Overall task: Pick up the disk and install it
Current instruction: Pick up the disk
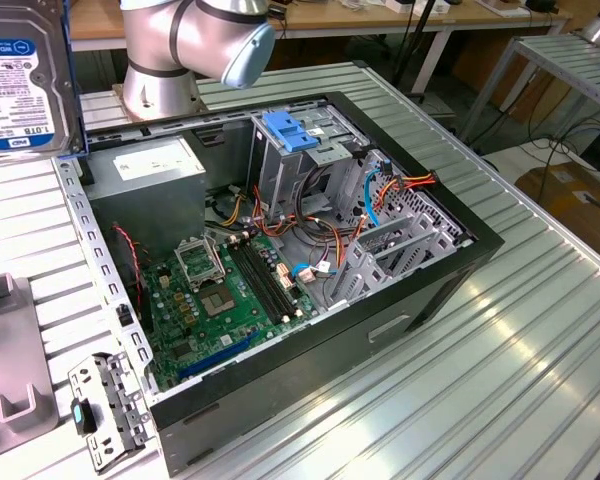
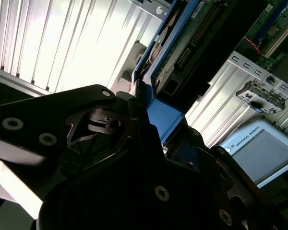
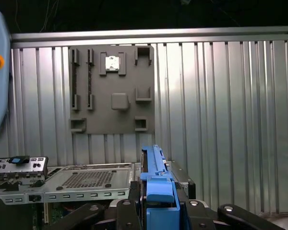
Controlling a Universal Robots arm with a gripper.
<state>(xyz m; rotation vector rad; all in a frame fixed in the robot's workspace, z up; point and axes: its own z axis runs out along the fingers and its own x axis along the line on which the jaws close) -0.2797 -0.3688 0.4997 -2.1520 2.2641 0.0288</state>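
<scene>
Ribbed metal table (image 1: 540, 330), open computer case (image 1: 310, 400), grey fixture plate (image 3: 113, 91), hand (image 3: 159, 201) grasping disk (image 3: 152, 160).

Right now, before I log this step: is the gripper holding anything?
Gripper: closed on the disk, at its blue end.

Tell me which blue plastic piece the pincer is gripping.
The carrier framing the disk, clamped in the pincer in both wrist views. The blue latch plate sits atop the grey cage; the light-blue cable lies inside the case.
</scene>
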